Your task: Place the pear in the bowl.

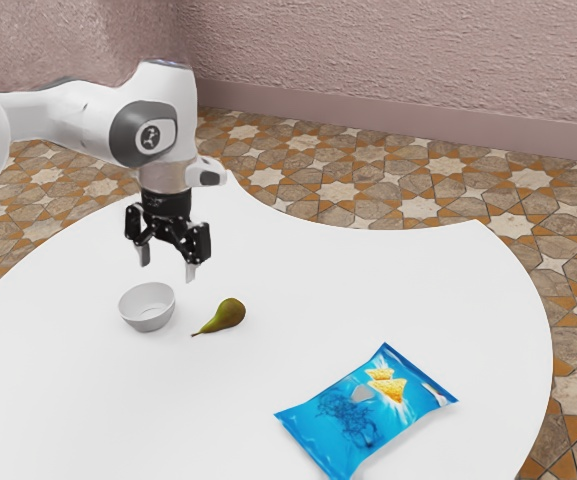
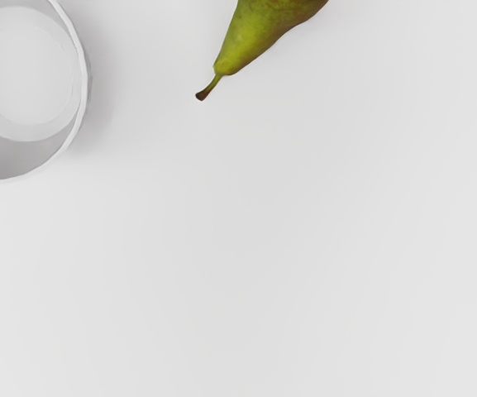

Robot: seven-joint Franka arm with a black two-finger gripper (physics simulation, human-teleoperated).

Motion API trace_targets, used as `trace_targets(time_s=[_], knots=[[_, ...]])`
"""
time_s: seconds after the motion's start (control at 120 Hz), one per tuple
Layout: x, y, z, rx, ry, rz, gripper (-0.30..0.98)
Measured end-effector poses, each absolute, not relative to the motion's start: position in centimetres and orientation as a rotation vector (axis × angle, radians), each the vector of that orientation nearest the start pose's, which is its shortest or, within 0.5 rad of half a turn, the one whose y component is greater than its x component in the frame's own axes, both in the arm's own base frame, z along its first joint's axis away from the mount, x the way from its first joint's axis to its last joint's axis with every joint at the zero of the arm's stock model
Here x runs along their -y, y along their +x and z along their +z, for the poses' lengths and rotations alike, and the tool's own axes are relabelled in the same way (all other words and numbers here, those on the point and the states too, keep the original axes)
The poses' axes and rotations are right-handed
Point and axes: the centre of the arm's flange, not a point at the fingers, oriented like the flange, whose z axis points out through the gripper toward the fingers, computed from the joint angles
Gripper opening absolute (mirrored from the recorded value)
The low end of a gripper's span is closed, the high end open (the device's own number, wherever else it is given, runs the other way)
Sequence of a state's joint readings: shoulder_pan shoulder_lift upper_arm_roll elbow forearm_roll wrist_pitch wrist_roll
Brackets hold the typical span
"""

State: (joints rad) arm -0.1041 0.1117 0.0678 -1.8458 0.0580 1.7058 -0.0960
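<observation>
My gripper (image 1: 168, 268) hangs above the table in the exterior view, its two fingertips wide apart and nothing between them. Lower than the fingers stands a small grey-white bowl (image 1: 149, 318), upright and with nothing visible inside. Just to the bowl's side, toward the exterior view's right, a green-brown pear (image 1: 230, 313) lies on the table, its stem pointing toward the lower left. The wrist view shows part of the bowl (image 2: 79, 124) and the stem end of the pear (image 2: 259, 33), a gap of bare table between them.
A blue chip bag (image 1: 343, 425) lies flat on the white round-edged table (image 1: 218, 420), toward the exterior view's lower right, well apart from the pear. The table's far edge has an inward curve, with patterned floor (image 1: 368, 190) beyond it.
</observation>
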Motion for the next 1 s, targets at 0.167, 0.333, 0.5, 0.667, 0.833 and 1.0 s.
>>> trace_targets(time_s=[0.167,0.333,0.5,0.667,0.833,1.0], knots=[[0.8,58.0,39.7,-0.004,-3.057,0.324,0.69],[2.0,58.9,36.6,-0.133,-3.071,0.254,0.69],[2.4,60.0,33.9,-0.235,-3.075,0.205,0.69],[2.6,59.6,31.6,-0.294,-3.102,0.202,0.69],[1.0,61.5,29.9,-0.344,-3.107,0.160,0.69],[0.9,63.1,28.7,-0.429,-3.102,0.136,0.69]])
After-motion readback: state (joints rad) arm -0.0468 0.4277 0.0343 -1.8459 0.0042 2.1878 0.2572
